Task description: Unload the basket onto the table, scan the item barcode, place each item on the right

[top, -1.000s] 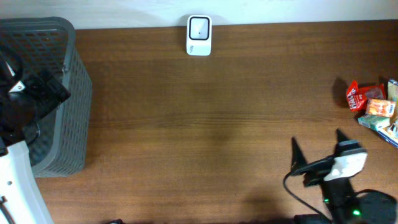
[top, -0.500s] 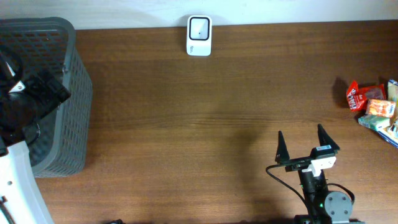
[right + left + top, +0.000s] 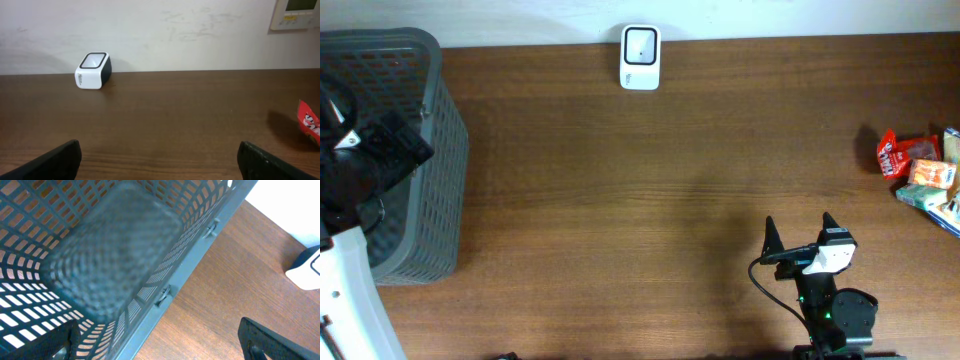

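The white barcode scanner stands at the table's far edge; the right wrist view shows it against the wall. Several snack packets lie in a pile at the right edge, among them a red packet whose corner shows in the right wrist view. My right gripper hovers open and empty near the front edge, pointing toward the back wall, left of the packets. My left gripper is open and empty above the rim of the grey basket.
The grey mesh basket fills the left end of the table, with my left arm above it. A wall panel hangs at the upper right of the right wrist view. Bare wood lies between scanner and right gripper.
My right arm has drawn back and shifted left, turning its fingers toward the back wall. The left arm, the scanner and the packets have not moved.
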{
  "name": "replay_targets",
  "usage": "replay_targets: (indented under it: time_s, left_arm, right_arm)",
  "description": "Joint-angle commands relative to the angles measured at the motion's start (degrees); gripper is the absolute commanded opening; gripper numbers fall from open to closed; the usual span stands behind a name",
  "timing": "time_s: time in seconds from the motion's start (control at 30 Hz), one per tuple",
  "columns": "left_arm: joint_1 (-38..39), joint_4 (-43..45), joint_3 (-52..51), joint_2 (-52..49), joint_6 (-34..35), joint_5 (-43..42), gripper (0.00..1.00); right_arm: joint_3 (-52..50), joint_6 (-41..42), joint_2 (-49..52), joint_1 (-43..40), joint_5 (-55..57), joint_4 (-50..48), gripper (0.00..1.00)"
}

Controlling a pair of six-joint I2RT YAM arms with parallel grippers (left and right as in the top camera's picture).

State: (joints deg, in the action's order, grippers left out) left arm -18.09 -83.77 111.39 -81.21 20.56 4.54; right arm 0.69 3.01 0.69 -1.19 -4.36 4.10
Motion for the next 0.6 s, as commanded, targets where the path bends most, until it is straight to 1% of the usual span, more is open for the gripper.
replay_targets:
  time_s: [0.0, 0.33, 0.4, 0.43, 0.47, 0.5, 0.57]
  left_arm:
    - [-0.20, 0.09, 0.39, 0.13, -0.70, 0.44, 0.99]
    - [-0.20, 0.33, 0.39, 0.07, -0.70, 0.46, 0.99]
    - [-0.20, -2.67, 0.39, 0.17, -0.94, 1.05, 0.99]
    - [-0.20, -2.60, 0.33, 1.60, -0.90, -1.88, 0.99]
    - [-0.20, -1.55, 0.28, 3.21, -0.92, -4.52, 0.99]
    - [0.37, 4.70, -0.96, 7.93, -0.94, -10.27, 0.99]
    - [3.85, 14.67, -7.69, 16.41, -1.66, -12.66, 0.99]
  right_arm:
    - [-0.37, 0.48, -0.50, -0.33, 0.50, 0.22, 0.98]
    - [-0.37, 0.48, -0.50, -0.33, 0.52, 0.22, 0.99]
    - [-0.37, 0.48, -0.50, -0.33, 0.52, 0.22, 0.99]
    - [-0.37, 0.48, -0.50, -0.33, 0.52, 0.22, 0.99]
    - [-0.37, 0.48, -0.50, -0.33, 0.52, 0.22, 0.99]
    - [-0.37, 0.48, -0.50, -0.33, 0.52, 0.22, 0.99]
    - [-0.37, 0.48, -0.50, -0.33, 0.52, 0.20, 0.99]
